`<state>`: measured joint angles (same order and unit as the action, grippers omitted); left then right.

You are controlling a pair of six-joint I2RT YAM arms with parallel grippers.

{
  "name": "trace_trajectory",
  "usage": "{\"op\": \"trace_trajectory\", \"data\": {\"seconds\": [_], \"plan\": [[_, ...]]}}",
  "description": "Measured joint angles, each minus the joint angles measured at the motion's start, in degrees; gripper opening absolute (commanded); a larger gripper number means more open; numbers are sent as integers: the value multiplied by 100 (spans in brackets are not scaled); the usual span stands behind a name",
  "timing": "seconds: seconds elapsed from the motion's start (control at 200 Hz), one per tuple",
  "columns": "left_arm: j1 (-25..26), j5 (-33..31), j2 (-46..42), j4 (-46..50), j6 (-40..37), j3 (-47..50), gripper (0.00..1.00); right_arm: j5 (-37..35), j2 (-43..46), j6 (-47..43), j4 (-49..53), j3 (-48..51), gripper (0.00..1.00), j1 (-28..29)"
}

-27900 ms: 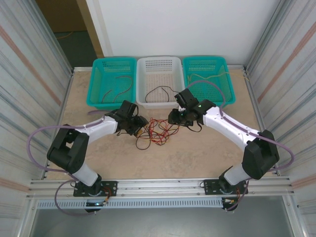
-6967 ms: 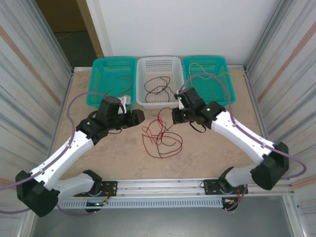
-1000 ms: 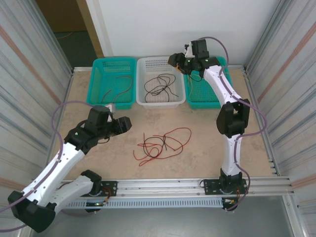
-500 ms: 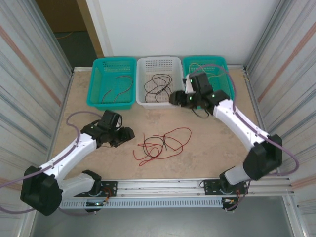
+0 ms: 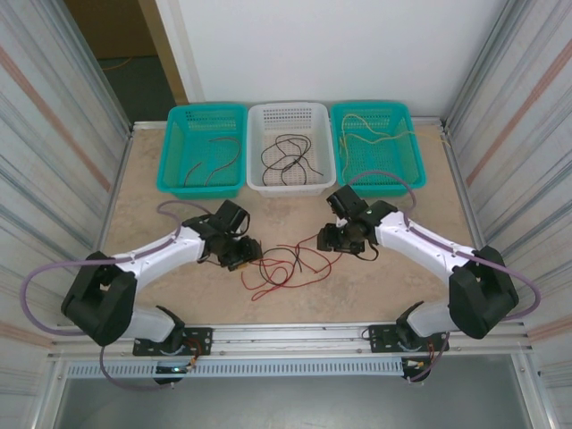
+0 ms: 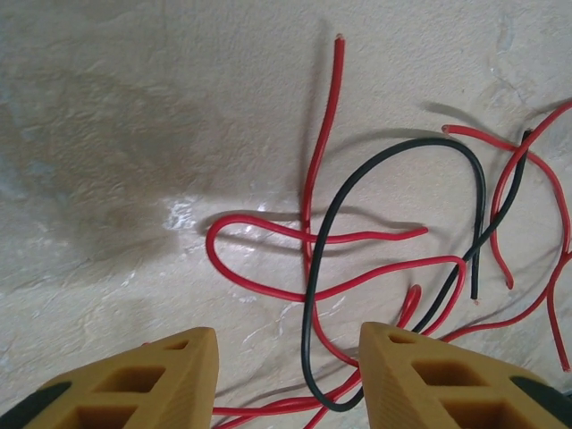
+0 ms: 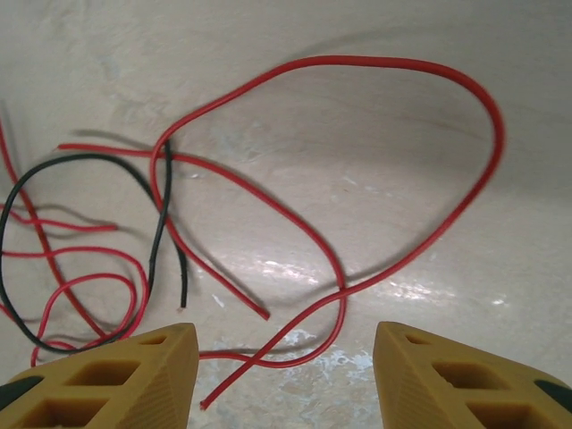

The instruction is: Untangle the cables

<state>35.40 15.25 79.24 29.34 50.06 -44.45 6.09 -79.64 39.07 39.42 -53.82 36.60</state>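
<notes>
Beige stone-look tabletop (image 5: 179, 295), metal walls on both sides. Three baskets line the 12 o'clock edge: teal basket (image 5: 166, 170), white basket (image 5: 290, 189), second teal basket (image 5: 371, 105). Each already holds a few loose wires.

Remaining cables (image 5: 286, 268) lie in a flat knot at mid-table, a little toward 6 o'clock. Mostly red strands, with one black cable (image 6: 393, 152) looping over and under them.

Left gripper (image 5: 246, 259) sits low at the knot's 9 o'clock edge. Fingers apart, nothing pinched; the wrist view has the black loop and red strands running just ahead of the left gripper's (image 6: 286, 344) tips.

Right gripper (image 5: 326, 239) sits at the knot's 2 o'clock side, fingers likewise apart and empty. A big red loop (image 7: 402, 71) lies in front of it and its crossing sits just ahead of the tips.

Judged step: both arms lining up to grasp, sorting partly done. Next move calls for each to close on one separate strand, the left probably on the black one, then draw them apart.
</notes>
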Motion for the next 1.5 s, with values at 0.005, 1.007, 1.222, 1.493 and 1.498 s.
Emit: {"op": "trace_trajectory", "data": {"seconds": [0.005,1.007,1.222,1.493,1.498], "plan": [[4,2,7,-2,0,-7,46,-9,0,4,4,0,55,2],[-44,-173,-1102,105,-289,-529,42,-940,-1600,-741,-424,-361,1,-767],[-57,-15,-1102,9,-330,-614,47,-1340,-562,-1014,-142,-363,0,-363],[-2,426,-1102,-739,-304,-614,55,-1567,1327,-1436,70,-616,0,470],[-2,428,-1102,-743,-306,-614,56,-1569,1353,-1440,74,-629,0,476]]}}
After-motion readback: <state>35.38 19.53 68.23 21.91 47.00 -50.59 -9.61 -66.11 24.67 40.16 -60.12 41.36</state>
